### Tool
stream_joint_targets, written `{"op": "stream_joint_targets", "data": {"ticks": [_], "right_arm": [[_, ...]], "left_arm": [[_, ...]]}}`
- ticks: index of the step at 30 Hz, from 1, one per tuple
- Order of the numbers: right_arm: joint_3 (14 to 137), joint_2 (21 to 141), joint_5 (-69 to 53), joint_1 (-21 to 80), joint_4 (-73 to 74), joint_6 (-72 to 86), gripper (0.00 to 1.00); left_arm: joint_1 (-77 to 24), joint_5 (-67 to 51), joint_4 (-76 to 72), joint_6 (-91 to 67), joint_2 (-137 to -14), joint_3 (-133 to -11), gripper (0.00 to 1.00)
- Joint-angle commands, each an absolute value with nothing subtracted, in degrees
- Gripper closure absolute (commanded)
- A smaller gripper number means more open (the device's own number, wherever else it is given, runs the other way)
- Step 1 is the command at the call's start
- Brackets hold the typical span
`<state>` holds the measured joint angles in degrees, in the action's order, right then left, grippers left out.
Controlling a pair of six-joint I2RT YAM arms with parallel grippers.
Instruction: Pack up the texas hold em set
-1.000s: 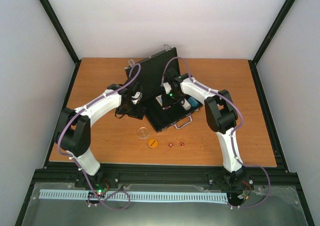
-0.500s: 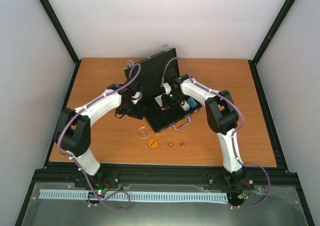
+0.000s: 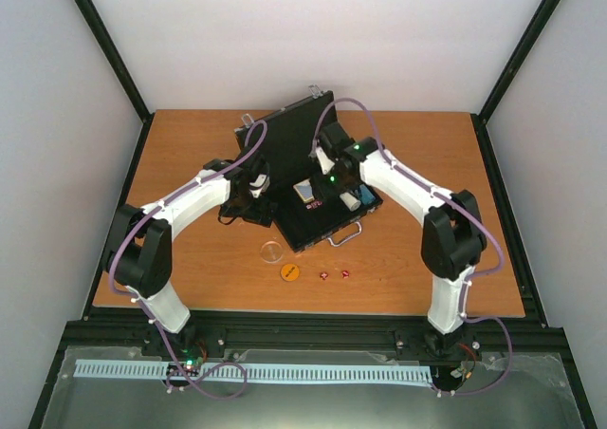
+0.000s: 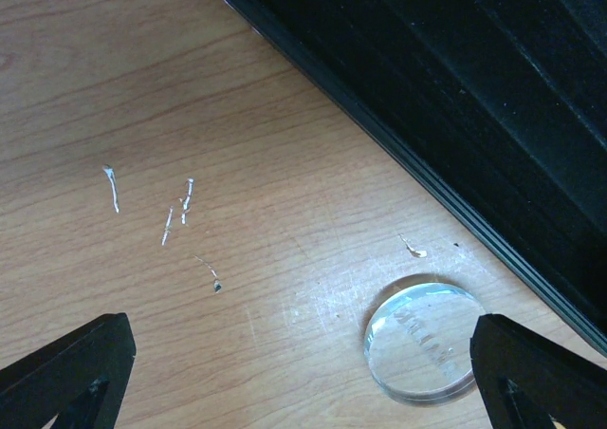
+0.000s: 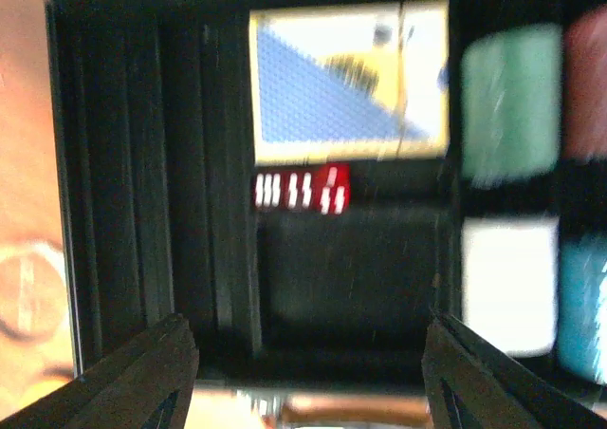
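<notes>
The black briefcase lies open at mid-table with its lid upright. In the right wrist view it holds the blue-white card box, red dice, and green, red, white and blue chip stacks. My right gripper is open and empty above the case's empty slot, and also shows in the top view. My left gripper is open over the wood left of the case. The clear disc lies by its right finger.
On the table in front of the case lie the clear disc, an orange disc and two small red dice. The case's silver handle faces the front. The raised lid stands between the two wrists.
My right arm has risen and swung its elbow out to the right, uncovering the card box in the case. The left arm has not moved.
</notes>
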<state>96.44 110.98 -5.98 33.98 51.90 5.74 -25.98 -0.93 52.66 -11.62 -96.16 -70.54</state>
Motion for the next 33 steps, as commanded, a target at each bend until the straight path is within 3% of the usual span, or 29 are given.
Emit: {"op": "stream_joint_targets", "data": {"ticks": [1, 10, 29, 33], "right_arm": [[86.35, 105.85, -2.0, 37.69, 57.82, 7.54, 0.34], [69.32, 98.44, -2.27, 41.0, 56.34, 11.25, 0.36], [60.81, 100.01, -4.15, 45.35, 52.12, 12.57, 0.39], [60.77, 100.46, -4.83, 45.42, 51.7, 12.73, 0.47]], "left_arm": [[-25.75, -1.47, 52.45, -11.34, -96.48, -71.76, 0.0], [-25.75, -2.23, 52.32, -11.43, -97.22, -71.89, 0.0], [-25.75, -1.95, 52.39, -11.43, -97.13, -71.54, 0.0], [-25.75, -1.87, 52.38, -11.42, -97.04, -71.55, 0.0]]}}
